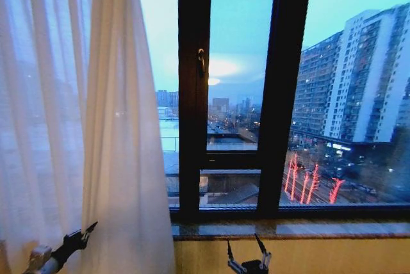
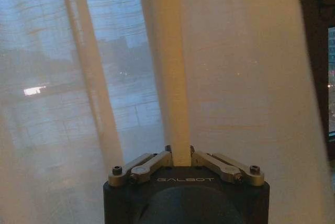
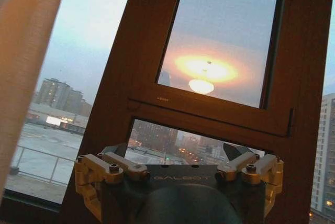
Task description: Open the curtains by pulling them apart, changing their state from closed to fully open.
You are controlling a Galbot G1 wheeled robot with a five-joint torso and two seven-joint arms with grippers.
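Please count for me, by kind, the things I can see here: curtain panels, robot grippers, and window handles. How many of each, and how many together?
Sheer white curtain panels: 1
Grippers: 2, left gripper and right gripper
Window handle: 1
Total: 4

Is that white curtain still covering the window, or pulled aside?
Only partly pulled aside. The white curtain hangs spread across the left, with the window bare beside it. The left tool is pinching one fold.
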